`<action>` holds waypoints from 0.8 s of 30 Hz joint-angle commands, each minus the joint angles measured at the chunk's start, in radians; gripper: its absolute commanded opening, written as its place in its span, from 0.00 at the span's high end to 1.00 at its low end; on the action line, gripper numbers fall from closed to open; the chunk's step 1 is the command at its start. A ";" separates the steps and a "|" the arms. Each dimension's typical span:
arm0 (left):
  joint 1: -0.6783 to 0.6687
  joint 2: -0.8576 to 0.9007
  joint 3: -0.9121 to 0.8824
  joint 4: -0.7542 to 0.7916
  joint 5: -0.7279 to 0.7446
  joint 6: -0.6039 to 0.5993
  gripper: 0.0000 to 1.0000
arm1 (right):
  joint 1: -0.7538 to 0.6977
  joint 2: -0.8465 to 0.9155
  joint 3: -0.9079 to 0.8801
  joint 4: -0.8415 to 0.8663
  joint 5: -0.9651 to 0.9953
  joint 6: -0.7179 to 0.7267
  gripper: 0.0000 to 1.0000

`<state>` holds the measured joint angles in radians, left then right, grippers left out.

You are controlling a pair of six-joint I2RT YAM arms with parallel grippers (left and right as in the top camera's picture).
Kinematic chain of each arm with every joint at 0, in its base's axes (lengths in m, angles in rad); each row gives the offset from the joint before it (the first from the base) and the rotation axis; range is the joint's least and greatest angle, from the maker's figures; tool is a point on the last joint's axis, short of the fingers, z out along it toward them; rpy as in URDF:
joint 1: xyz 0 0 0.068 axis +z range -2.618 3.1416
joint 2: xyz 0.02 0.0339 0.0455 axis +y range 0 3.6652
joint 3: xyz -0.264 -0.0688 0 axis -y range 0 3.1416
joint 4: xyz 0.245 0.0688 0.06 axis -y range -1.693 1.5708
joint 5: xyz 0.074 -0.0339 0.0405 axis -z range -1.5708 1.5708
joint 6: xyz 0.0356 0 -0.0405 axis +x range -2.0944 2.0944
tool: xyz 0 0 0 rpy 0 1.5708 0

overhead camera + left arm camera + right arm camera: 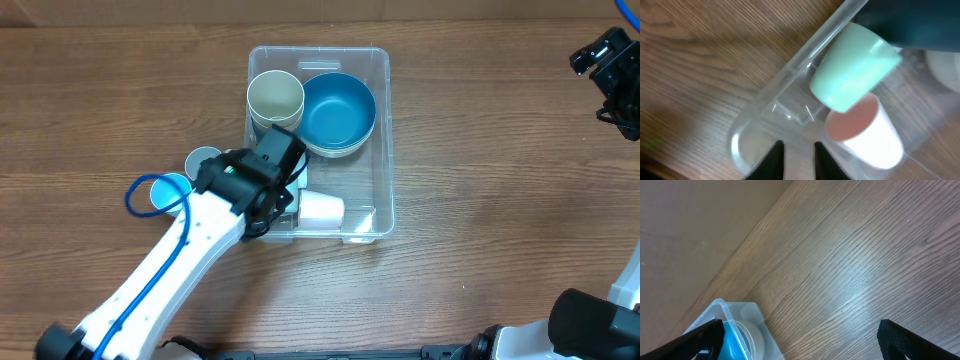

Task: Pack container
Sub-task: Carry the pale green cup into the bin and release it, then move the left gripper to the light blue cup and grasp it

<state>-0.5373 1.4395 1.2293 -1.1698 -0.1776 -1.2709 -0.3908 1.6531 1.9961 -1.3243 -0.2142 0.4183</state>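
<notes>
Packing of the container is looking well under way but not finished. It is sitting in the middle of the table, and four things are already lying inside it. A pale green cup is standing upright in the far left corner. A blue bowl is resting just beside it, filling the far right corner. A white cup is lying on its side at the near end, with a mint cup beside it.

The left gripper is hovering over the near left corner of the container, close to the white cup. Its jaws are only slightly apart with nothing between them, so I am judging the white cup as already dropped off.

Outside, just left of the container, two small cups are waiting on the table, a blue cup and a grey cup, partly hidden by the left arm. These appear to be what is left to pack.

The right gripper is hanging well apart from everything, over the far right of the table. Its jaws are spread wide and holding nothing.
</notes>
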 commanded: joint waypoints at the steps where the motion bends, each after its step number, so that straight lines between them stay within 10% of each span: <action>1: 0.024 -0.153 0.032 -0.026 -0.051 0.039 0.71 | 0.002 -0.006 0.006 0.006 -0.005 0.002 0.00; 17: 0.737 -0.068 0.032 -0.059 0.062 0.366 0.52 | 0.002 -0.006 0.006 0.006 -0.005 0.002 0.00; 24: 0.786 0.170 0.032 0.055 0.150 0.428 0.49 | 0.002 -0.006 0.006 0.005 -0.005 0.002 0.00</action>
<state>0.2447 1.5215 1.2461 -1.1645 -0.0959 -0.9073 -0.3912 1.6531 1.9961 -1.3239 -0.2142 0.4179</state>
